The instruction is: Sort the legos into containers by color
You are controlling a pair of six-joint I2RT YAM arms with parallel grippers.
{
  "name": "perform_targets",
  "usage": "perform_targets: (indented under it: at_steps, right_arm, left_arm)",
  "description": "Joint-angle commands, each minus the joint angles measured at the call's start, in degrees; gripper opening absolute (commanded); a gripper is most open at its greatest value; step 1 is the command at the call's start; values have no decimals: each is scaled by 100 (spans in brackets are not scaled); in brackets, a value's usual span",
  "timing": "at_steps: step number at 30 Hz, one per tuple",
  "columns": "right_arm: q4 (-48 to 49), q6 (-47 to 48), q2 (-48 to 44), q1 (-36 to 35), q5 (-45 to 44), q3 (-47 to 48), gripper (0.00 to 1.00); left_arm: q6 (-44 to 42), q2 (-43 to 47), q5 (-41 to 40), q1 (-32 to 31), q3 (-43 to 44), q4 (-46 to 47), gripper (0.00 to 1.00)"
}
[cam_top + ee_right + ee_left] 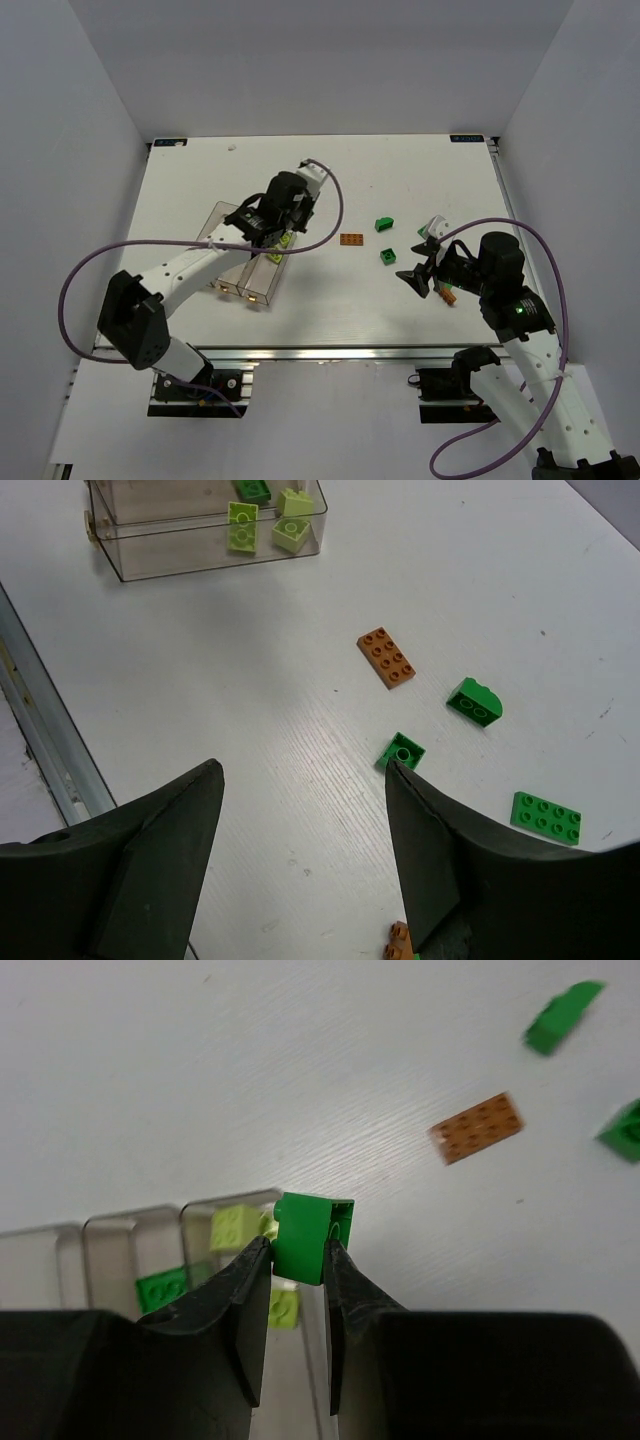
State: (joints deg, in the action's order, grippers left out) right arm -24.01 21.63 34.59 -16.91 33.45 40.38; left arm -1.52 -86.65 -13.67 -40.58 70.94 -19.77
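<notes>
My left gripper [297, 1247] is shut on a dark green brick [312, 1236] and holds it above the right end of the clear containers [120, 1235]. That end bin holds three lime bricks [235, 1228]; the bin beside it holds a dark green brick [160, 1288]. In the top view the left gripper [272, 238] hovers over the containers [250, 287]. My right gripper [303, 770] is open and empty above the table, with a small green brick [402, 751] by its right fingertip. An orange-brown brick [386, 658], a rounded green brick [475, 701] and a green plate [546, 815] lie loose.
A second orange-brown brick [400, 942] lies under the right gripper and also shows in the top view [449, 294]. The containers [200, 535] stand at the table's left, near the metal front rail [330, 352]. White walls close in the back and sides.
</notes>
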Motion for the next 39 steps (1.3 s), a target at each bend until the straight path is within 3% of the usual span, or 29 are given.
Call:
perform_targets:
  at_steps: [1,11,25,28,29,33,39]
  right_arm:
    - [81,34,-40,-23,100,66,71]
    - [54,26,-93,-32,135,58,71]
    - [54,43,-163,-32,127,40,73]
    - [63,43,-207,-32,100,22,75]
    - [72,43,-207,-32,100,22,75]
    - [89,43,-216,-23,91,5,78]
    - [142,183,204,-32,12,-4,81]
  left_arm:
    - [319,456,-610,357,-526,-343,13]
    - [161,456,-1664,726,-1354,-98,11]
    - [-24,105,-2061,1052,-1399,70,11]
    - [2,78,-2052,1087,-1389,35,22]
    - [11,104,-2069,1096,-1398,61,34]
    - [72,315,-2122,1131,-1530,131,64]
    - [282,930,-2043,1131,-1556,131,81]
